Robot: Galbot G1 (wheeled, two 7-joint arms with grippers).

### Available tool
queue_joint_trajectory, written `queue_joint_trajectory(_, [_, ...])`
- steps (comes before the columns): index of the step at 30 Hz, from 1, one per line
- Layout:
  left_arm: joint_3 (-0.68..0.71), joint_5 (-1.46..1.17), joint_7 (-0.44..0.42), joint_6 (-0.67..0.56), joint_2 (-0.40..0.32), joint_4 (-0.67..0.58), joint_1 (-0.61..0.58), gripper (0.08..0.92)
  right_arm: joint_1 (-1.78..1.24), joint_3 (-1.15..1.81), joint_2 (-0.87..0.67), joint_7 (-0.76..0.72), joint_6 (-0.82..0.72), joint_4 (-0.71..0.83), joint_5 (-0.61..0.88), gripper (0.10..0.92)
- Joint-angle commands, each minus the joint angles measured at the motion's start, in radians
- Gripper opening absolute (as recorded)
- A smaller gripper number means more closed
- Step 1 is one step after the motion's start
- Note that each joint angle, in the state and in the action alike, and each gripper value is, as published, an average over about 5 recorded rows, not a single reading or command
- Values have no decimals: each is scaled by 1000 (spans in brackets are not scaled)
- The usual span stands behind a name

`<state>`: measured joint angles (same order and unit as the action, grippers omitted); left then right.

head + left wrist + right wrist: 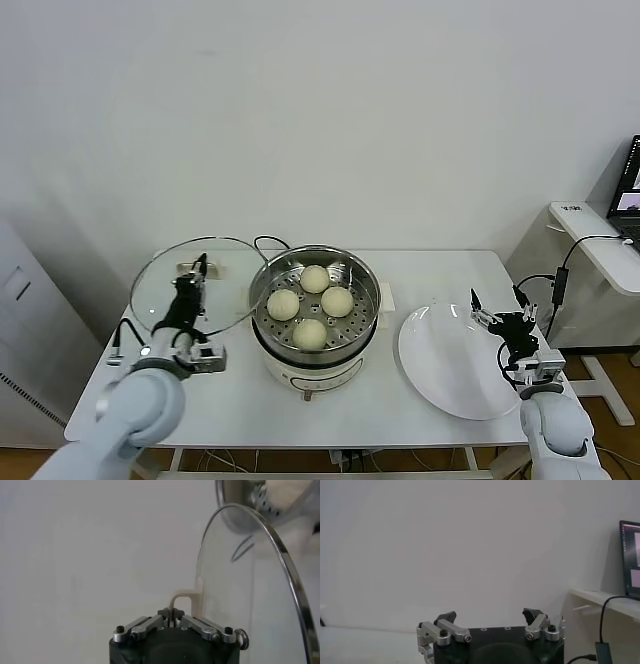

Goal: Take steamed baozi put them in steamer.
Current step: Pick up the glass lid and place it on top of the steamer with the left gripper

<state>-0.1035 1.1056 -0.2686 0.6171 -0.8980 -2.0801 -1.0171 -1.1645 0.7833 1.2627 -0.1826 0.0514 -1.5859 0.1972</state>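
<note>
**Four buns seated in the steamer, lid held at the left**

Four smooth, pale cream-white steamed baozi [310, 305] are seen resting on the perforated tray inside the round, shiny stainless-steel steamer [362, 275], which stands on the white table [440, 275] between the two arms. The buns are grouped close together near the middle of the tray.

The round glass lid with a metal rim [230, 290] is held tilted just to the left of the steamer; its cream handle [182, 602] is pinched by the left gripper [198, 268], whose fingers are pressed together on it.

The right gripper [498, 305] is held above the flat white plate [445, 365], to the right of the steamer, with its fingers spread apart and nothing between them.
</note>
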Motion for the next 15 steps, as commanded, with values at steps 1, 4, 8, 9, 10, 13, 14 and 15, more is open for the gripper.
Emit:
queue_joint_trajectory(1, [228,211,-103,168,-146,-18,119,104,5,-5,-3,0,0,7,0,823])
queue_joint_trajectory(4, [241,237,-107,168,-200,9,135,104,6,-4,-5,-1,1,12,0,823])
queue_joint_trajectory(8, [263,271,-110,168,-262,42,152,104,10,-4,-4,-3,1,18,-1,823])
queue_joint_trajectory(9, [268,279,-111,168,-276,51,155,104,11,-4,-3,-3,2,20,-1,823])
queue_joint_trajectory(10, [273,288,-111,168,-290,60,157,104,11,-4,-2,-3,2,21,-2,823])
queue_joint_trajectory(13, [288,309,-111,168,-321,88,163,104,12,-4,1,-4,3,25,-3,823])
queue_joint_trajectory(14, [293,316,-110,168,-329,97,165,104,12,-4,1,-5,3,26,-3,823])
queue_joint_trajectory(15, [296,321,-110,168,-335,105,165,104,12,-4,1,-6,3,27,-3,823])
